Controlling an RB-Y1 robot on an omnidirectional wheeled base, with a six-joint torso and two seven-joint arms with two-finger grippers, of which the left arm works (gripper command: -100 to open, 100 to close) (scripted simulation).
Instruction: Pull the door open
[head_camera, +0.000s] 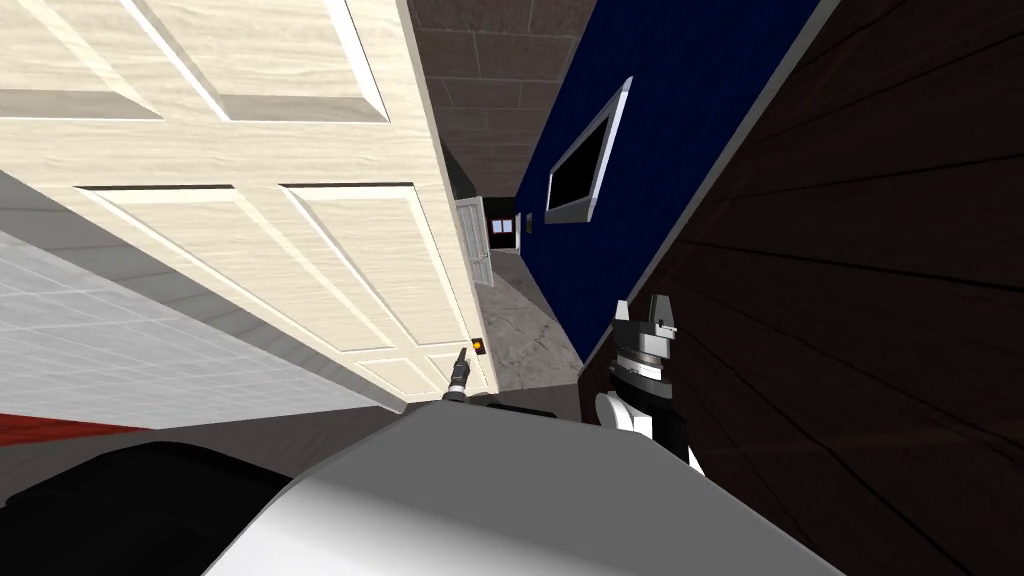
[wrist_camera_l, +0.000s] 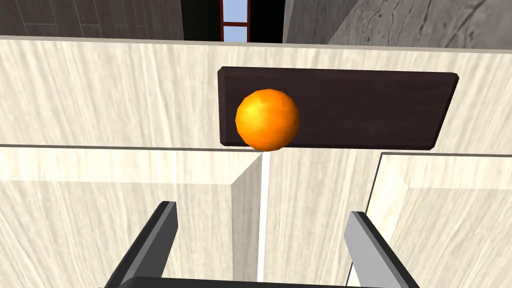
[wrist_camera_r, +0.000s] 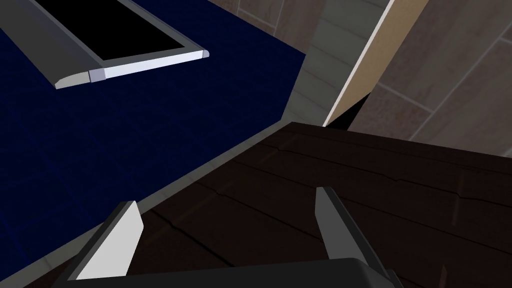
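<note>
A pale wood-grain panelled door (head_camera: 300, 230) stands ajar on my left, its free edge towards the corridor. An orange round knob (wrist_camera_l: 267, 120) sits on a dark backplate (wrist_camera_l: 350, 107) near that edge; in the head view the knob (head_camera: 478, 347) is a small orange spot. My left gripper (wrist_camera_l: 260, 225) is open, pointed at the door face just short of the knob, nothing between its fingers. In the head view the left gripper (head_camera: 461, 362) reaches up to the knob. My right gripper (wrist_camera_r: 227, 225) is open and empty, held up at my right (head_camera: 655, 325) before a dark wooden wall.
A dark blue wall (head_camera: 640, 150) with a framed black panel (head_camera: 585, 160) runs along the right of a narrow corridor. A dark wooden wall (head_camera: 860, 300) stands close on my right. Another pale door (head_camera: 475, 240) lies far down the corridor. A grey tiled wall stands left.
</note>
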